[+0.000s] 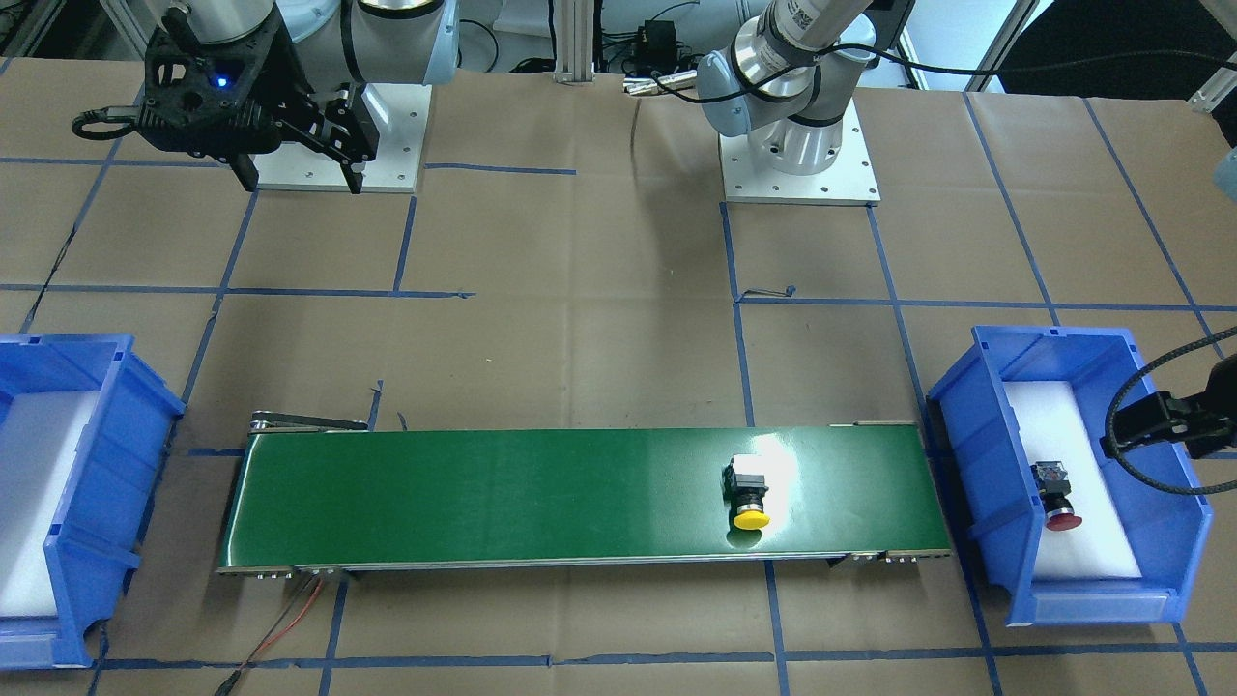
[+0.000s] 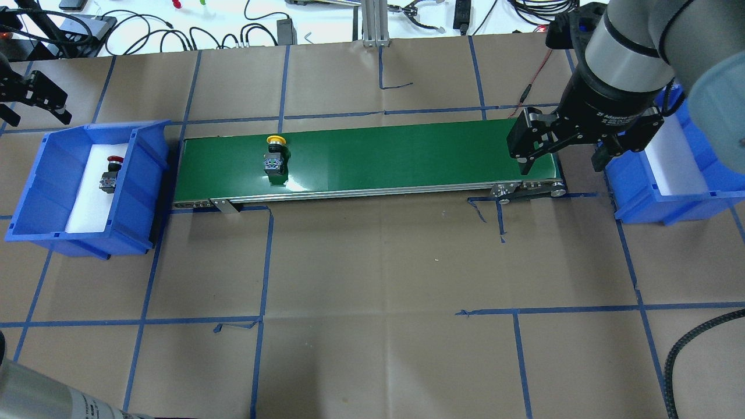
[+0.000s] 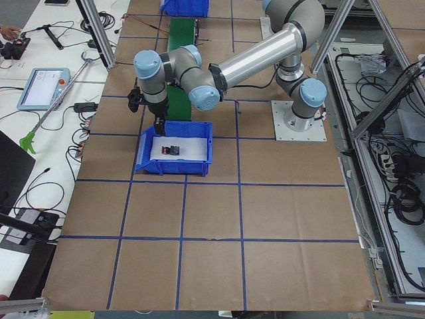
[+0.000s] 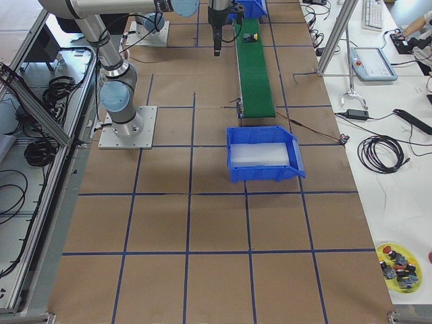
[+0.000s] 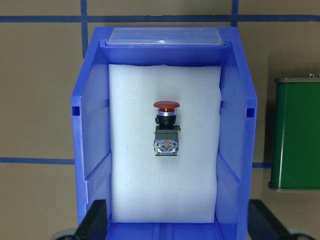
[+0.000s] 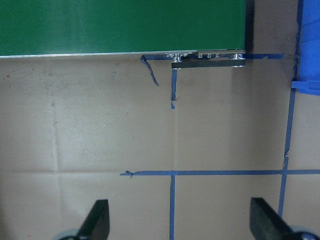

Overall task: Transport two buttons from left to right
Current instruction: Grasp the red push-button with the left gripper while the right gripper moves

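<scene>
We see the yellow button (image 1: 750,493) lying on its side on the green conveyor belt (image 1: 532,493), toward the belt's left end, its cap pointing away from the robot. The red button (image 5: 166,127) lies on its side on the white foam inside the left blue bin (image 5: 90,125), roughly in the middle of the foam. Its cap faces the bin's clear-fronted end.

The left gripper (image 5: 177,220) hangs above that bin, looking straight down into it. Its fingers (image 5: 96,222) are spread wide, hold nothing and are clear of the red button.

The right gripper (image 2: 560,166) hovers over the bare table on the robot's side of the belt, away from the right blue bin (image 2: 640,203), which is also lined with white foam. Its fingers (image 6: 97,222) stand wide apart too, with only the brown paper-covered surface (image 2: 378,262) and its blue tape lines beneath them in the wrist view. The two buttons are well apart, one on the belt and one in the left bin.
</scene>
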### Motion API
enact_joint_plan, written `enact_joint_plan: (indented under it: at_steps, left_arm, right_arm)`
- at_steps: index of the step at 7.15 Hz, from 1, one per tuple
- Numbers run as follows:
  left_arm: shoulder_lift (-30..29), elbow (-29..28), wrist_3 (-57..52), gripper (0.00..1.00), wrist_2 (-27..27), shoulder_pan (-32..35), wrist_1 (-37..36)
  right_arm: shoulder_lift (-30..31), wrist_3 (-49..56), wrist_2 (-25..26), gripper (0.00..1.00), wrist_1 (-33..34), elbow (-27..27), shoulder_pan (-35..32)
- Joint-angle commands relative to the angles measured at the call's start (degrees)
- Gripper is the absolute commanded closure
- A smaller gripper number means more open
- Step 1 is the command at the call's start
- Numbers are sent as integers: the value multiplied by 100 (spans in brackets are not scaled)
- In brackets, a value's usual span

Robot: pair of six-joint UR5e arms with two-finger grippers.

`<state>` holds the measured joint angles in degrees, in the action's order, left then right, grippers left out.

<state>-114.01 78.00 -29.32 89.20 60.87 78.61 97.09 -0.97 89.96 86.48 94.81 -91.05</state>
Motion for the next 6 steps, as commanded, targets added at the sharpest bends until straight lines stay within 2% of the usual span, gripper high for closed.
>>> enact_joint_plan:
  at_steps: [1, 4, 6]
  left_arm:
    - [-279, 135, -13, 1, 9, 4, -354]
    - [-315, 1021, -13, 1, 36, 4, -1494]
    - [-385, 1226, -13, 1, 27, -23, -1839]
  right_arm:
    - [3, 0, -4, 0, -8, 11, 0]
    - [3, -9, -13, 0, -8, 20, 0]
    - [-6, -9, -13, 0, -8, -24, 0]
